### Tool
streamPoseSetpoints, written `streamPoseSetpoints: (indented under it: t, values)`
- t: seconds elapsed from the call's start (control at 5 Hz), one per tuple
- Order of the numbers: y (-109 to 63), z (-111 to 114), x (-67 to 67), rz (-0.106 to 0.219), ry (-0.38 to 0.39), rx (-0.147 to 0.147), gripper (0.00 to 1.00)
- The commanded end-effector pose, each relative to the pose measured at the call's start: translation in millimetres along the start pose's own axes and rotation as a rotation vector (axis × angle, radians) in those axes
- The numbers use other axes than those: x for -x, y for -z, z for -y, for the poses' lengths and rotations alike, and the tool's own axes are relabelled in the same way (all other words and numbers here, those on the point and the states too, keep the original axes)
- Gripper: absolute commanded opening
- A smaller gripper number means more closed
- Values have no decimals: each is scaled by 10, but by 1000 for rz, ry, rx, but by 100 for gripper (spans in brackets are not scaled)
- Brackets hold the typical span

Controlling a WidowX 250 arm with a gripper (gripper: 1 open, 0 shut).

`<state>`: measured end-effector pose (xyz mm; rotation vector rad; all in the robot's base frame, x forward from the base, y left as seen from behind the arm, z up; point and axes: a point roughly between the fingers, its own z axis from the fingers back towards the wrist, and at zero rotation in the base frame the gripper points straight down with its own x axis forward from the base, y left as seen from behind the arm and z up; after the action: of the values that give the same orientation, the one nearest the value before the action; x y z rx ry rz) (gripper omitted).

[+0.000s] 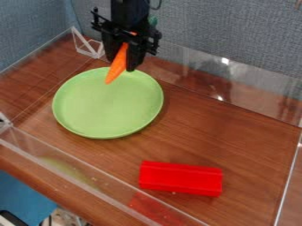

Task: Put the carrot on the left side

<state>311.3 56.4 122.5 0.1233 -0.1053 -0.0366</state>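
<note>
While the tool (124,55) hangs near the top of the frame, left of centre, its jaws are clamped on the carrot (117,64), which slants down to the left over the upper edge of the plate (106,119). The lower tip of the carrot looks to be just inside the plate rim, though I cannot tell whether it touches.

The upper and middle length of the carrot is pinched, but it could still swing or slip out if the tool moves sharply. Let go here, it would likely drop onto the plate and roll along the shallow dish, ending nearer the middle than the left side. Pushed lower at this slant, the tip could jam against the plate and twist the carrot in the jaws.

On the wooden surface (236,132), the green plate sits left of centre and a red block (181,178) lies at the lower right, well apart from both. Clear low walls (242,75) fence the surface. Behind stands a grey-blue backdrop (224,26), with a small white wire object (83,40) just left of the tool.
</note>
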Motion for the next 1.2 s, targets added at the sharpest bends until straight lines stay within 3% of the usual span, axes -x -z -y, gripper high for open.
streamPoseSetpoints:
  t: [0.0, 1.0]
  values:
    - [-70, 40, -105, 40, 16, -14, 0]
    - [65, 476, -374, 33, 81, -7, 0]
